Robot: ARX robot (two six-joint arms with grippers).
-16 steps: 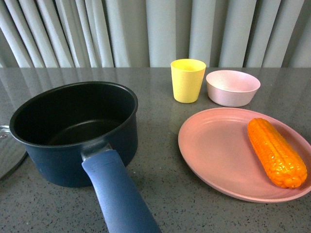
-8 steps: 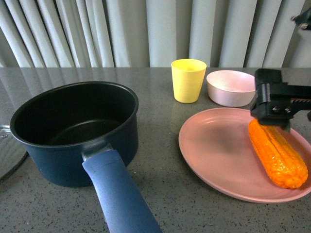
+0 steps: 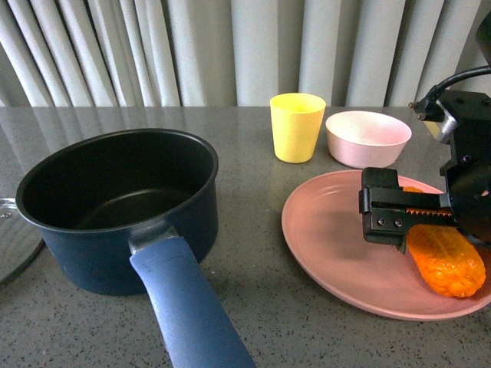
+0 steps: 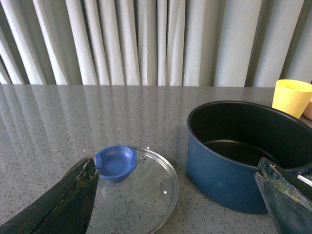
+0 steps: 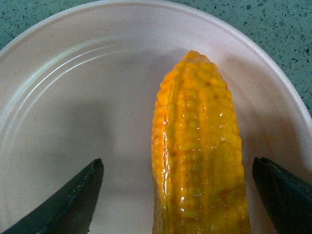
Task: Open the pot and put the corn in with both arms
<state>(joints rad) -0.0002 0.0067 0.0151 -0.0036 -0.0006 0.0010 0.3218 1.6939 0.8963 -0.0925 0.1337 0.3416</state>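
Observation:
The navy pot [image 3: 115, 207] stands open on the left, black inside and empty, its handle [image 3: 184, 307] pointing to the front. Its glass lid [image 4: 146, 190] with the blue knob [image 4: 116, 162] lies flat on the table left of the pot [image 4: 229, 185]. My left gripper [image 4: 178, 165] hangs open above the lid and the pot's side, holding nothing; the front view does not show it. The orange corn [image 3: 449, 264] lies on the pink plate [image 3: 330, 238]. My right gripper [image 3: 420, 218] is open and straddles the corn [image 5: 197, 146], one finger on each side, not touching.
A yellow cup [image 3: 297, 126] and a small pink bowl [image 3: 367, 138] stand behind the plate. Grey curtains close off the back of the speckled table. The lid's rim [image 3: 11, 245] shows at the far left edge.
My right arm has come in from the right, dropped and moved nearer, from over the corn's far end to astride its middle. Pot, lid and corn have not moved.

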